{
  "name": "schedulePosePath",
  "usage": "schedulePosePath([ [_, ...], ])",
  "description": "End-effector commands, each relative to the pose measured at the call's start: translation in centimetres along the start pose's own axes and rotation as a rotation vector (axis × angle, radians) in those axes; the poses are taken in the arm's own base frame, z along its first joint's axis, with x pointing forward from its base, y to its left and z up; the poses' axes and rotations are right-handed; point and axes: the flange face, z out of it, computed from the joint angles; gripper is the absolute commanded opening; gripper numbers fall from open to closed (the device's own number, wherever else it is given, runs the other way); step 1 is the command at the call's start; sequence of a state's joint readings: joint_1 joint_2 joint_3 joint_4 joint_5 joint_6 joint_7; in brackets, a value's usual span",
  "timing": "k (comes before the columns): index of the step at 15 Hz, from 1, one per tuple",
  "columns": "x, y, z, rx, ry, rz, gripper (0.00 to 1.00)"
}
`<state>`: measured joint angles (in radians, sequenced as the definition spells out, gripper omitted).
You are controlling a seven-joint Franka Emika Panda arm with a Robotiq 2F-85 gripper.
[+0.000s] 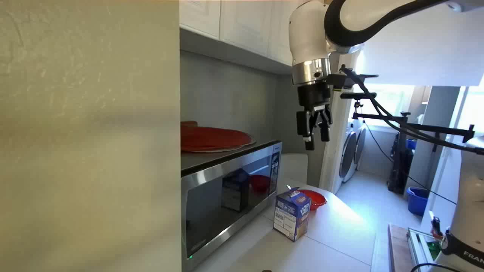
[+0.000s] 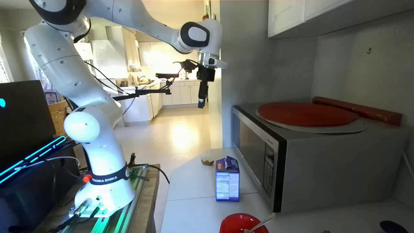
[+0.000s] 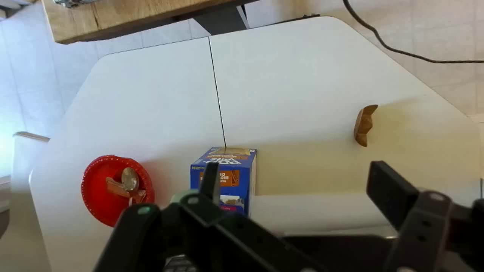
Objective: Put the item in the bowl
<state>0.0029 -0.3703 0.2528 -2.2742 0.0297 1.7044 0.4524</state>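
A small brown angular item (image 3: 364, 125) lies on the white table in the wrist view, right of centre. It also shows in an exterior view (image 2: 207, 162), and only its top edge shows at the bottom of an exterior view (image 1: 267, 270). A red bowl (image 3: 94, 185) holding a spoon and some brown pieces is at the left of the wrist view. The bowl shows in both exterior views (image 1: 319, 199) (image 2: 237, 220), partly behind a box in one of them. My gripper (image 3: 297, 177) is open and empty, high above the table; it shows in both exterior views (image 1: 317, 142) (image 2: 201, 105).
A blue box (image 3: 230, 173) stands upright on the table (image 3: 151, 102) between bowl and brown item, also in both exterior views (image 1: 289, 217) (image 2: 227, 184). A microwave (image 1: 227, 204) (image 2: 330, 174) stands along the table's side, with a red round thing (image 2: 307, 114) on top.
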Motion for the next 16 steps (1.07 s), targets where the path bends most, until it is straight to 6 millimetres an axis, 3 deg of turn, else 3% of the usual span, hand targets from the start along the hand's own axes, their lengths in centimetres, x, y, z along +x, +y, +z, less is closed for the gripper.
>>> schedulePosePath([
  [1, 0.0, 0.0, 0.0, 0.000, -0.001, 0.000, 1.00],
  [7, 0.0, 0.0, 0.0, 0.000, -0.001, 0.000, 1.00],
  [11, -2.1, -3.9, 0.0, -0.005, 0.015, -0.189, 1.00],
  [13, -3.2, -5.7, 0.5, -0.006, 0.049, -0.184, 1.00],
  [16, -4.1, -7.2, 3.0, -0.046, 0.085, -0.107, 1.00],
])
